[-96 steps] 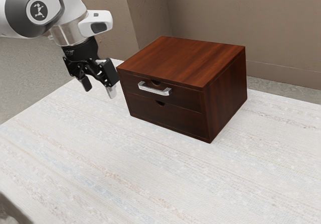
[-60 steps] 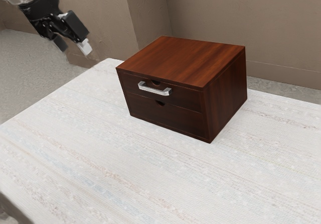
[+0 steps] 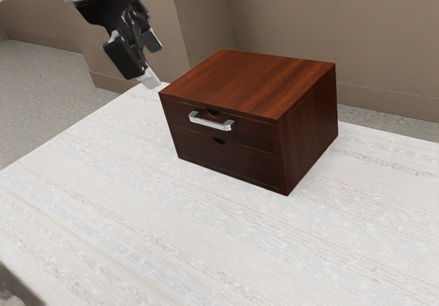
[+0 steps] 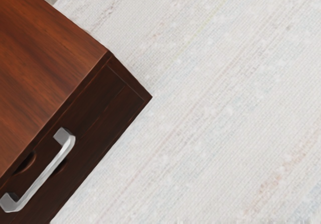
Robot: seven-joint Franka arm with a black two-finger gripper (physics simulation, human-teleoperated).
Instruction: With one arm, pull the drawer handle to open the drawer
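up front on the table [image 3: 137, 244] nothing has moved. further back the wooden drawer chest [image 3: 254, 79] sits put, top drawer [image 3: 254, 136] shut, silver handle [image 3: 211, 121] untouched. behind it, at the exterior view's left, the gripper [image 3: 146, 78] has swung back in and hovers off the chest's corner, clear of the handle. can't tell if it's open or closed. looks like a re-approach, no pull yet.

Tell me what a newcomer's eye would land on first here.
The dark wooden cabinet stands on the pale table, its silver handle bright against the upper drawer, which sits flush. The black gripper hangs off the cabinet's corner toward the exterior view's left, above the handle's height and clear of it.
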